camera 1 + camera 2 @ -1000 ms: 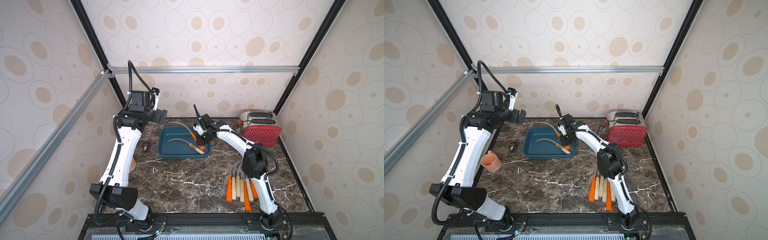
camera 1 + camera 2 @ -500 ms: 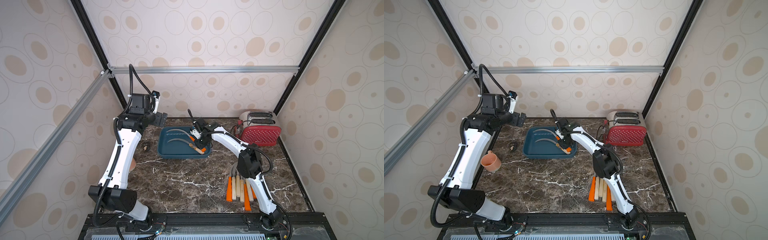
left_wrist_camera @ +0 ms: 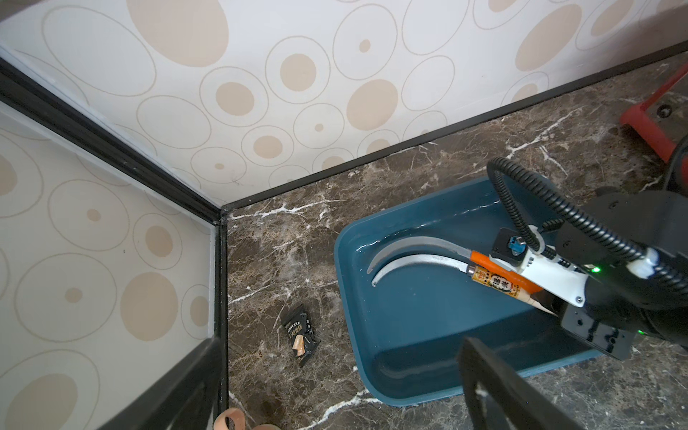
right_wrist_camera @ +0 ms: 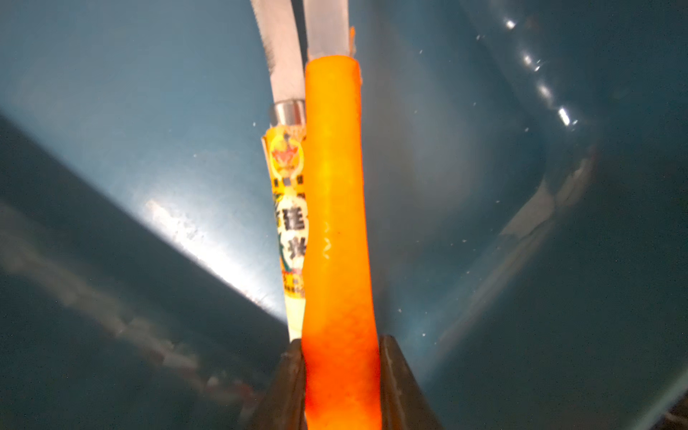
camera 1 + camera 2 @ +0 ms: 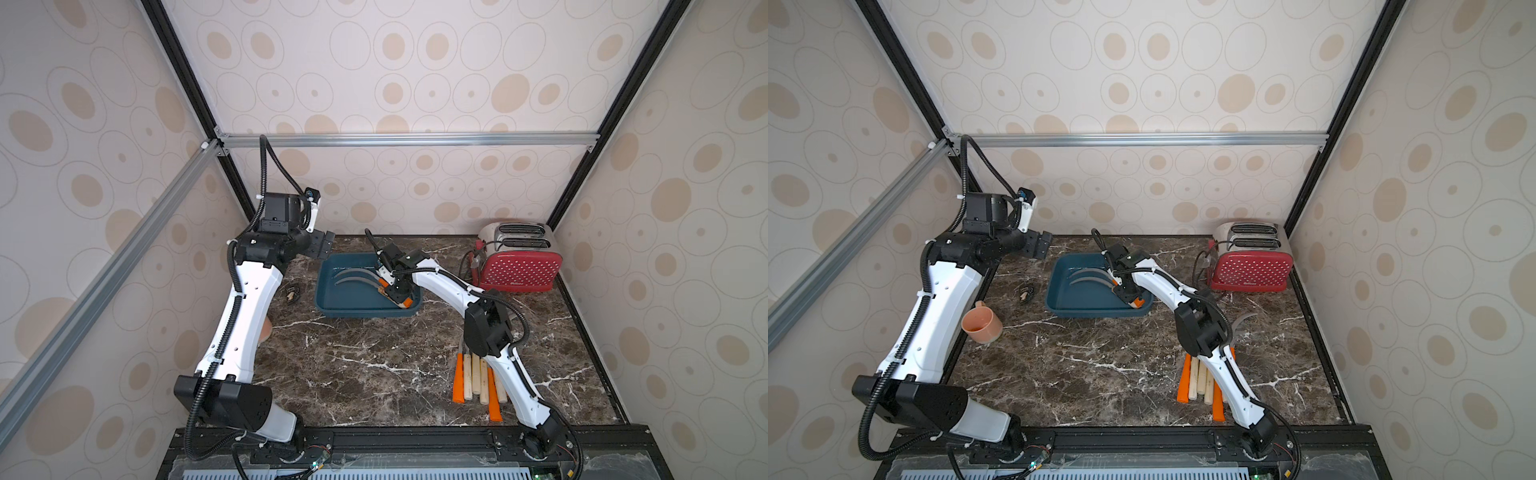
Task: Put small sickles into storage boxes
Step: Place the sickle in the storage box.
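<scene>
In both top views the teal storage box (image 5: 361,312) (image 5: 1092,312) sits at the back middle of the table. Two small sickles lie in it side by side: an orange-handled one (image 3: 484,260) and a wood-handled one with a label (image 3: 495,281). My right gripper (image 5: 397,293) (image 4: 340,372) is down inside the box, shut on the orange handle (image 4: 337,223). More sickles (image 5: 478,378) (image 5: 1200,382) lie in a row at the front right, partly hidden by the right arm. My left gripper (image 5: 326,245) (image 3: 342,409) hangs open and empty above the box's back left corner.
A red dotted toaster (image 5: 517,266) stands at the back right. A peach cup (image 5: 982,324) sits at the left edge beside the left arm. A small black wrapper (image 3: 299,333) lies left of the box. Walls enclose the table on three sides.
My right gripper has come down into the box with the orange sickle, whose blade now rests beside the other blade. The left arm has shifted only slightly.
</scene>
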`<action>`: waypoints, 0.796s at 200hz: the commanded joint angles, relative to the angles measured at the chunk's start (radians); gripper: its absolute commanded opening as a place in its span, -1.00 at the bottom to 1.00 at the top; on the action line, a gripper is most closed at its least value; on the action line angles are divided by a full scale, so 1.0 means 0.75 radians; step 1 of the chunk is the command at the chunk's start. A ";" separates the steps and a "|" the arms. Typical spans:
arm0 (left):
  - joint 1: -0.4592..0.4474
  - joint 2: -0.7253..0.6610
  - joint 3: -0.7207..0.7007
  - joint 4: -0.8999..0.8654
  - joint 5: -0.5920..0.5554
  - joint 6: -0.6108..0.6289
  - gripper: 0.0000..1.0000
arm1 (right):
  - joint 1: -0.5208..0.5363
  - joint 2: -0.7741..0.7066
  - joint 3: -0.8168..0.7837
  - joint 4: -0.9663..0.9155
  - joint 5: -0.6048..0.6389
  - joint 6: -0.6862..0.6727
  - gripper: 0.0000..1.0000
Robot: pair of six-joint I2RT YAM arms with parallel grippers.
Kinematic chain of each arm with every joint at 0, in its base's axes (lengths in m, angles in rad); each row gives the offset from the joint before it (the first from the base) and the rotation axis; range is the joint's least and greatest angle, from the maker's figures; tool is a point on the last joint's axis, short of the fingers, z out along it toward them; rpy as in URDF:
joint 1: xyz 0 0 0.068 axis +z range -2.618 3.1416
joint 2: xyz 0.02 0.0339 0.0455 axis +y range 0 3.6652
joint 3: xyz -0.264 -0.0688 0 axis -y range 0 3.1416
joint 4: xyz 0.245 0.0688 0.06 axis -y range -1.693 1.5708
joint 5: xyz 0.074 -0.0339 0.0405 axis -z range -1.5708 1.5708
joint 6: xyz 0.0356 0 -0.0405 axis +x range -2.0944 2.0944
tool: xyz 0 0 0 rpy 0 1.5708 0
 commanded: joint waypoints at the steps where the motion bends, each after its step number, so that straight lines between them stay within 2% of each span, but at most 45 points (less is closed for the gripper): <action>1: 0.006 -0.044 -0.006 0.011 0.013 0.032 0.98 | 0.017 0.018 0.044 -0.039 0.053 -0.042 -0.88; 159: 0.006 -0.060 -0.024 0.002 0.041 0.034 0.98 | 0.030 0.048 0.095 -0.052 0.053 -0.045 -0.29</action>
